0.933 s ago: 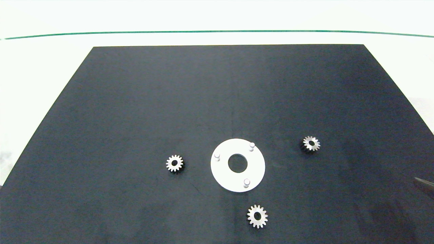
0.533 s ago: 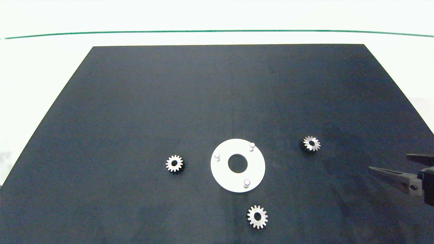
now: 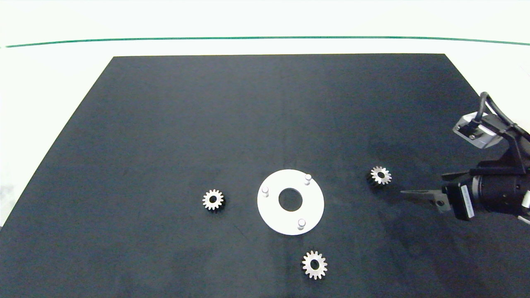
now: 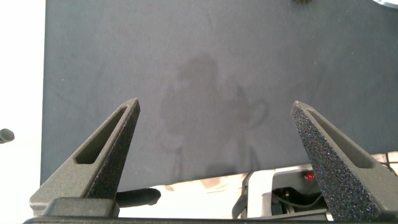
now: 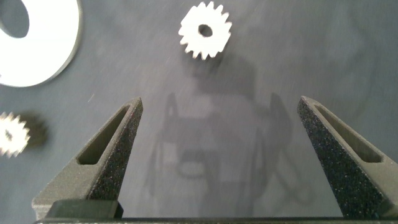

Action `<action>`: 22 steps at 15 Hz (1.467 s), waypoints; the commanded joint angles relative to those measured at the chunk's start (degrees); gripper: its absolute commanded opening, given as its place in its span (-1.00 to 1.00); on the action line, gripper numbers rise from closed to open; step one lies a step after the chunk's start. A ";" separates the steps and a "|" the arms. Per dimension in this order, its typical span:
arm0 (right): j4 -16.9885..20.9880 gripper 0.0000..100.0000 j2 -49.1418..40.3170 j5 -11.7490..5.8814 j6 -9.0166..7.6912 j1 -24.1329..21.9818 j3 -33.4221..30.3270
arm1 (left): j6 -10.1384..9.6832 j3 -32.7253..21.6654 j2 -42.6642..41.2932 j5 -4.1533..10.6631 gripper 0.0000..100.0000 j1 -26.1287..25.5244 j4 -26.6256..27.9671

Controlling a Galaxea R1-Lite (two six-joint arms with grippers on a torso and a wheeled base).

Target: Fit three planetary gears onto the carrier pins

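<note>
Head view: the right gripper (image 3: 418, 188) is hovering near one small silver-grey metal toothed gear (image 3: 380, 175), just beyond its jaws.

Left wrist view: the left gripper (image 4: 214, 134), jaws spread, is hanging over the black bench (image 4: 186, 62).

Right wrist view: jaws spread, gear ahead of them, white ring-shaped disc (image 5: 50, 56) off to one side.

No readable text, label, brand, number or sign is showing in any view. A small white sticker (image 3: 466, 200) is sitting on the dark arm just behind the right tool (image 3: 422, 187), but whatever is printed on it is too small to make out.
</note>
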 commanded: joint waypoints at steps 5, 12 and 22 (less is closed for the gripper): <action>-0.10 1.00 13.51 -1.73 0.02 1.50 -6.88 | -0.11 -0.47 -0.02 -0.01 1.00 -0.08 0.16; -0.02 0.88 15.18 -3.05 0.19 4.14 -10.30 | -0.20 -2.31 0.16 -0.01 1.00 -0.34 0.16; -0.28 0.46 16.85 -4.28 0.02 4.14 -10.39 | -0.20 -3.28 0.16 -0.01 1.00 -0.34 0.16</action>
